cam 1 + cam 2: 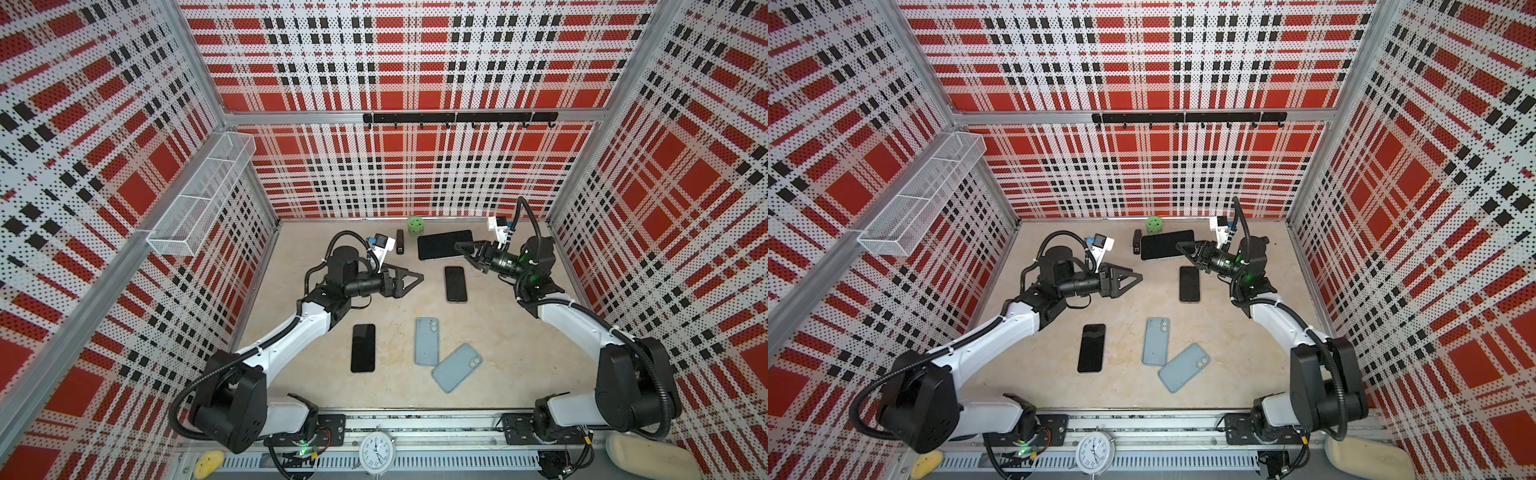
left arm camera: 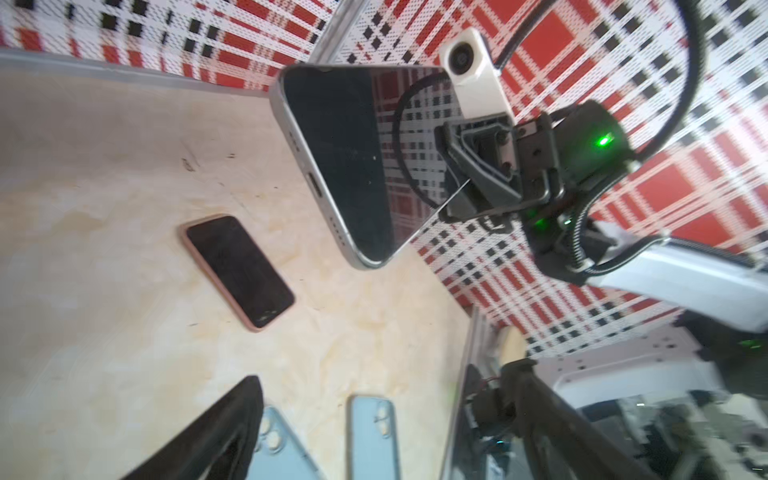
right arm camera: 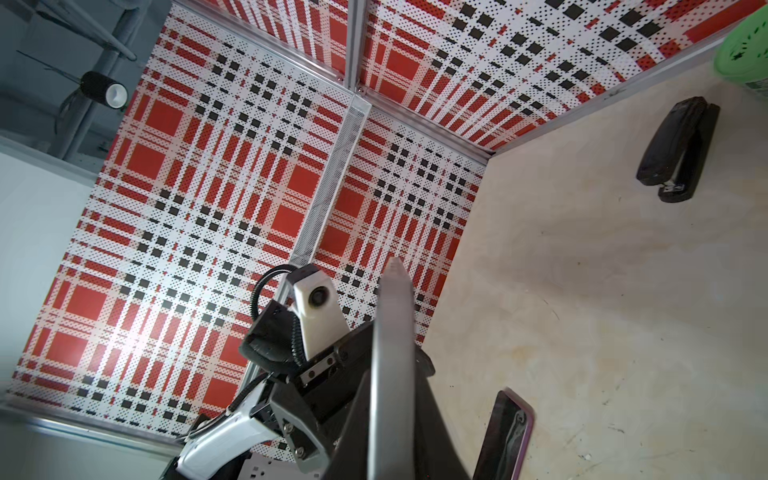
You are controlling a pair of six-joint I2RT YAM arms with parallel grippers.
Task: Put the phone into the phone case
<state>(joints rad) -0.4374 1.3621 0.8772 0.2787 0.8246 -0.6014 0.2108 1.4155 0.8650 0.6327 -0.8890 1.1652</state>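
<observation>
Phone [image 1: 440,246] with the silver rim is off the counter [image 1: 519,332], held in the air above the far edge with its screen up. The right gripper [image 1: 460,247] has its jaws clenched on one end of it, and the right wrist view shows it edge-on between them. The left gripper [image 1: 419,277] hovers over the counter's middle, towards the left edge, with its jaws spread wide and nothing in them. Near the front edge one pale blue phone case [image 1: 427,341] lies straight and a second phone case [image 1: 456,368] lies slanted just beside it. Both are empty, and I cannot tell whether their open sides face up. A pink-rimmed phone [image 1: 455,284] and a black phone [image 1: 363,348] lie flat on the counter, apart from the cases. So the pick-up looks done, and the fitting has not begun. What seems left is to carry the held phone across to a case, square it with the case's outline and press it in. The free left gripper would likely have to steady the case.
</observation>
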